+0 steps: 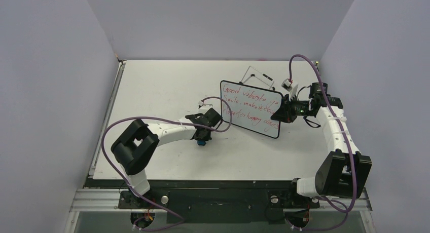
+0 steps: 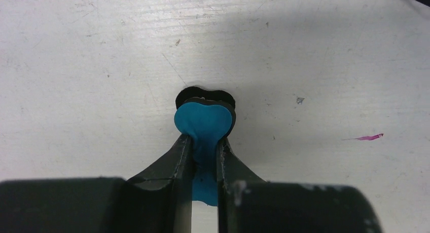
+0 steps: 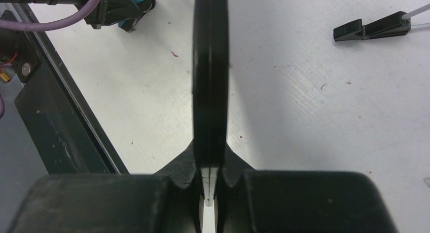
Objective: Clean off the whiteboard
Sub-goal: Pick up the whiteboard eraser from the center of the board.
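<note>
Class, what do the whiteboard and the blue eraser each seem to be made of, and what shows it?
The whiteboard: smooth white writing face, probably coated board, carrying red marker lines; thin black rim, likely plastic. The blue eraser: matte blue body, plastic or foam, over a black, seemingly felt pad.

One whiteboard [image 1: 251, 109], one eraser [image 2: 203, 122]

Fig.: L arm [image 1: 167, 127] & R arm [image 1: 338, 134] w/ white link shells, blocky black joints, purple cables [image 1: 103, 142]; L gripper [image 2: 205, 140] & R gripper [image 3: 210, 158] matte black; black base plate [image 1: 213, 197] w/ silver bolts [image 1: 274, 198] at 6 o'clock.
</note>
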